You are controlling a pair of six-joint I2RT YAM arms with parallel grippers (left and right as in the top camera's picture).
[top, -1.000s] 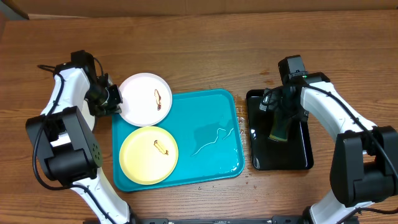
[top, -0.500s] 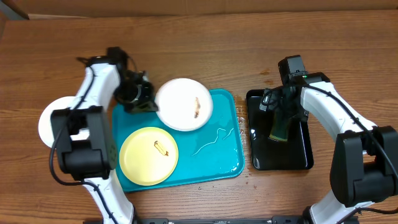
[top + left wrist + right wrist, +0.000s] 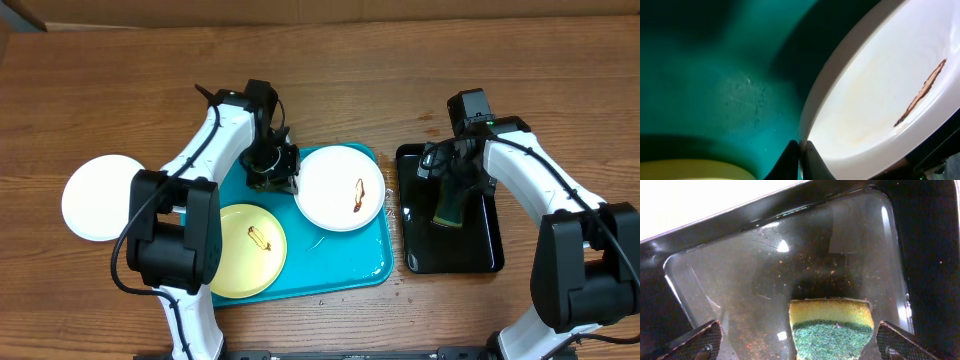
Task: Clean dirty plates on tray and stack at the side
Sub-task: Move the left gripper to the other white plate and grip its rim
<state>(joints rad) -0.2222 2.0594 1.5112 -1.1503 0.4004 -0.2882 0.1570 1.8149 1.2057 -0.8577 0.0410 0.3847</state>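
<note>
My left gripper is shut on the rim of a white plate with a brown smear and holds it over the right half of the turquoise tray. The left wrist view shows that plate pinched between the fingers above the tray. A pale yellow-green plate with a smear lies at the tray's front left. A second white plate lies on the table left of the tray. My right gripper is open over a yellow-green sponge in the black tray.
The glossy black tray stands right of the turquoise tray. A thin pale streak lies on the turquoise tray's floor. Bare wooden table lies behind both trays.
My left arm has carried the smeared white plate from the tray's far left corner rightward to over its right half. A white plate on the table at left is now uncovered. The right arm has not moved.
</note>
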